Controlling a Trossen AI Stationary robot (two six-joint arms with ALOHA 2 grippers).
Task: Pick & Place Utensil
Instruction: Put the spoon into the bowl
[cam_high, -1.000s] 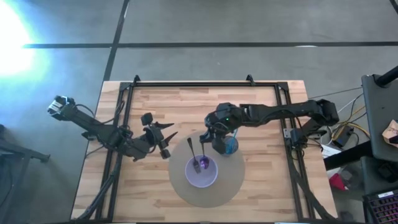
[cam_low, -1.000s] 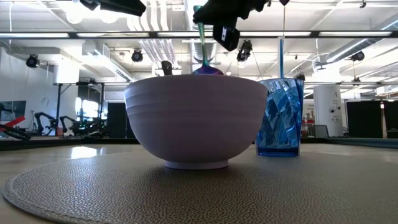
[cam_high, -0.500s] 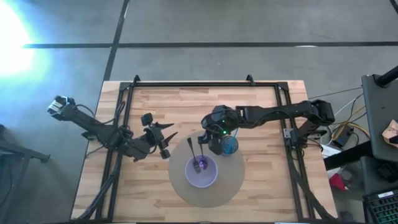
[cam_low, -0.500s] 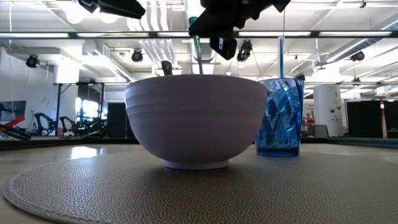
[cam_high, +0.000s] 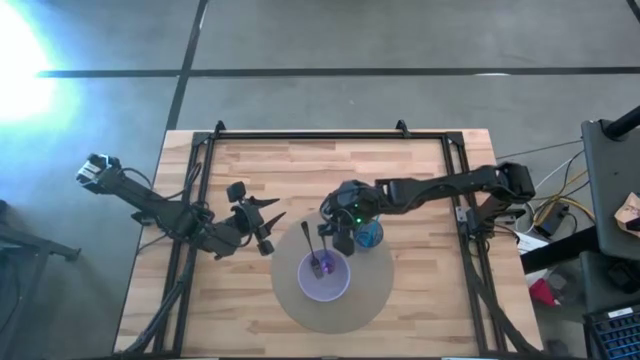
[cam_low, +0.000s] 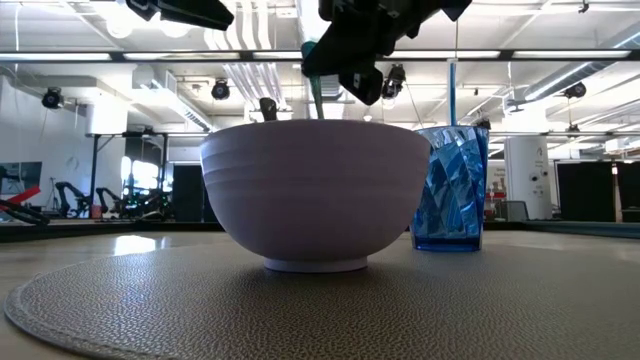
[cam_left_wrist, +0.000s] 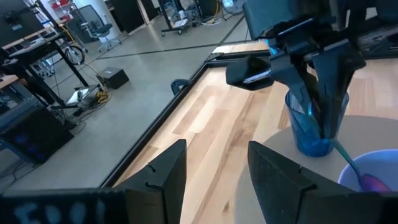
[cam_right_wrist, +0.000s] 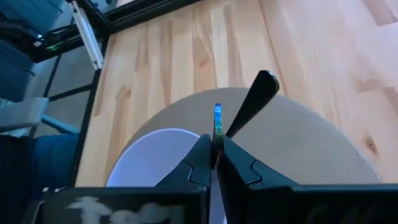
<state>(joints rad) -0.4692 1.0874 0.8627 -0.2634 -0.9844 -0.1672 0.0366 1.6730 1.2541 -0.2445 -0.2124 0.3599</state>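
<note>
1. Over the white bowl (cam_high: 324, 277), the teal-handled spoon (cam_low: 316, 95) now stands almost upright with its purple head (cam_high: 327, 269) low inside the bowl; one second ago that purple head still showed above the rim in the low view, and now only the handle shows there.
2. Just above the bowl's far rim, the right gripper (cam_high: 338, 237) has come down and moved a little toward the bowl, its fingers (cam_right_wrist: 200, 163) pressed together on the thin handle.
3. Judged from this, the placing is near its end: the spoon is in the bowl but not yet released.
4. Inside the same bowl, a dark utensil (cam_high: 310, 245) leans over the rim on the left arm's side, just beside the teal spoon.
5. Beside the bowl, on the right arm's side, the blue glass (cam_low: 448, 188) stands upright on the round grey mat (cam_high: 375, 296) with a blue straw-like stick in it.
6. Well apart from the bowl, on the left arm's side, the left gripper (cam_high: 270, 222) waits above the wooden table (cam_high: 260, 170) with its fingers spread and nothing between them.
7. The high view and the left wrist view show the spoon's head inside the bowl; the low view hides it behind the bowl's wall, but shows how far the handle has gone down.
8. Only the right wrist view shows the pinch on the handle from close by.
</note>
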